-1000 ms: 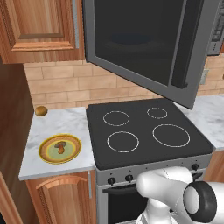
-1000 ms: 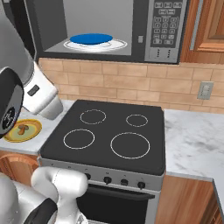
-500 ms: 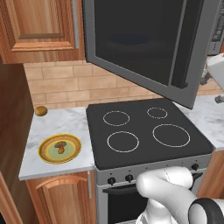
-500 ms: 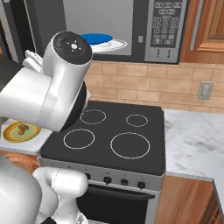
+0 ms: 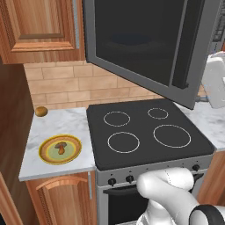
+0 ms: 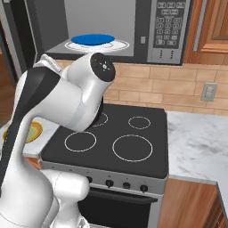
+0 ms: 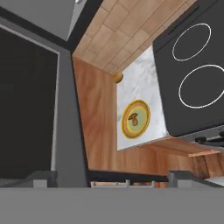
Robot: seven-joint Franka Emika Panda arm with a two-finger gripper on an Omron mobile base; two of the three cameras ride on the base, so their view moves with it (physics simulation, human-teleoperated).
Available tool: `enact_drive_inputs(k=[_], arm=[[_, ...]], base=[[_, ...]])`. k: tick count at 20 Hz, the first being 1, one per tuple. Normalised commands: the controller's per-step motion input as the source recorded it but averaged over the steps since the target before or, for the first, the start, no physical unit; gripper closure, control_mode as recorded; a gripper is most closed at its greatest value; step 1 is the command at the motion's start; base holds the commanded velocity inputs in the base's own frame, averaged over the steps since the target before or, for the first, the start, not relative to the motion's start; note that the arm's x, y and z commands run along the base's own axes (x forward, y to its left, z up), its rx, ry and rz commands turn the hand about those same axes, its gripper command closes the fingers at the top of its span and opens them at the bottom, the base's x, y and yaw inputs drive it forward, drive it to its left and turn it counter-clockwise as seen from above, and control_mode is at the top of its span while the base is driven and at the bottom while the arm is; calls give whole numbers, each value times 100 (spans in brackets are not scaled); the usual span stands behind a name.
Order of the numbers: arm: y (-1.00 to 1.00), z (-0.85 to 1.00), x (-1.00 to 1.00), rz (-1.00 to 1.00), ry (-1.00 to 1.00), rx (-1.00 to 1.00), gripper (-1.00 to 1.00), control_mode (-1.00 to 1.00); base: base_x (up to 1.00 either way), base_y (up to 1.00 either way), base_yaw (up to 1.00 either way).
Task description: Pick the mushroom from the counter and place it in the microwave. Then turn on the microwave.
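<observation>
One mushroom (image 7: 133, 118) lies on its plate (image 7: 142, 127) well ahead of the wide-open, empty gripper (image 7: 112, 178).

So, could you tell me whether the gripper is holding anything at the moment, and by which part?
Nothing is held: the gripper is open, and the small brown-capped mushroom lies on the round yellow plate.
</observation>
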Motion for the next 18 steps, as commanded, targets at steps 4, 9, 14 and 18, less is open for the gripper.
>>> enact_drive_inputs(k=[4,9,14,18], arm=[[52,0,11,9,0,20,-100,-100],[53,2,10,9,0,17,-100,-100],[56,5,1,8,0,12,-100,-100],[64,3,0,7,0,7,-100,-100]], base=[[0,0,0],[0,0,0],[0,0,0],[0,0,0]])
